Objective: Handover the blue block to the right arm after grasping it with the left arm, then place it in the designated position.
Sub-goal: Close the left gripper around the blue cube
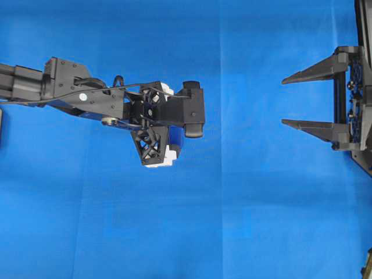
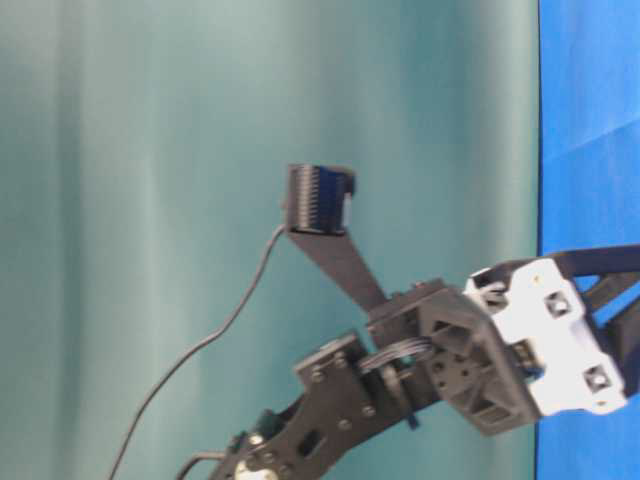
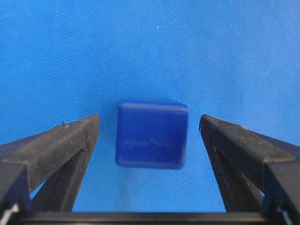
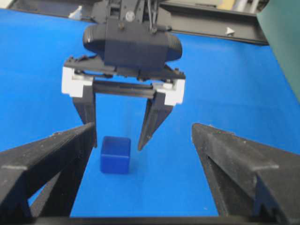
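Blue block (image 3: 152, 135) on cloth (image 3: 150, 47), directly betw. spread fingers of left gripper (image 3: 150, 140), faces square to pads, not touching. Right gripper (image 4: 140, 154) also wide apart, empty, well off; L arm is nearer, so the pick looks like straight down then close.

A blue cloth (image 1: 261, 203) covers the table, with 1 blue block (image 3: 152, 134) resting on it.

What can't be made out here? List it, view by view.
- Overhead view: the blue block is partly hidden under the left gripper; the right gripper is cut off by the right edge.
- Table-level view: blurred; the left gripper's fingers run off the right edge, and the block is not visible.
- Left wrist view: the embossed marks on the blue block are too faint to read.
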You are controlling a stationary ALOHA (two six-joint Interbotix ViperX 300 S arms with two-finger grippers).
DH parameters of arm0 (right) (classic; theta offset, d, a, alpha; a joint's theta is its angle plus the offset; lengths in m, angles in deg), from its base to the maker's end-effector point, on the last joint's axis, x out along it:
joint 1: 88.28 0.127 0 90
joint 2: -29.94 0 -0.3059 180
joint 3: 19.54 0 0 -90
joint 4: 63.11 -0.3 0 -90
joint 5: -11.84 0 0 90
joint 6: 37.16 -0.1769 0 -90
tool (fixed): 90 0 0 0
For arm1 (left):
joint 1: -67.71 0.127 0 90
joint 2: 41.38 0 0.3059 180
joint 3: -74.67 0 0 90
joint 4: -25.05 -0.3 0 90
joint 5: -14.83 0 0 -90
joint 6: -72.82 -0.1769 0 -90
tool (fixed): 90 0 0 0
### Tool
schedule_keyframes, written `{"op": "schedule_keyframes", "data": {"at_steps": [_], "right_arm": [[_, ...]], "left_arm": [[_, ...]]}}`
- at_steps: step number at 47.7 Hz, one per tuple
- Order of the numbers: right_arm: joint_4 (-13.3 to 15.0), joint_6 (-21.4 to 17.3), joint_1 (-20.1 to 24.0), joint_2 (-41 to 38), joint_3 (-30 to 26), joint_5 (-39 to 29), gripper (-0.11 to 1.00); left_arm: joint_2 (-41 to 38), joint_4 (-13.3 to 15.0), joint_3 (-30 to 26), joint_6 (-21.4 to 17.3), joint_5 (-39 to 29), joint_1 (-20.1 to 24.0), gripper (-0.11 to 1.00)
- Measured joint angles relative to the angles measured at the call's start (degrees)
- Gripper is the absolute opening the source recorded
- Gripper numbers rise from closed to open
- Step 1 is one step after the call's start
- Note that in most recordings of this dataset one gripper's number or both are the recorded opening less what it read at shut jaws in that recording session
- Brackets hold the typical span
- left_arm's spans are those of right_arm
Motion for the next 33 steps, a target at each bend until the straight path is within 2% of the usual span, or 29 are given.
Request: {"op": "schedule_keyframes", "data": {"at_steps": [14,33], "right_arm": [[0.0,0.0,0.0,-0.1,0.0,0.0,0.96],[0.0,0.0,0.0,-0.3,-0.1,0.0,0.96]], "left_arm": [[-4.1,-0.1,0.4,0.0,2.2,0.0,0.92],[-4.7,0.0,0.6,0.0,2.3,-0.1,0.9]]}}
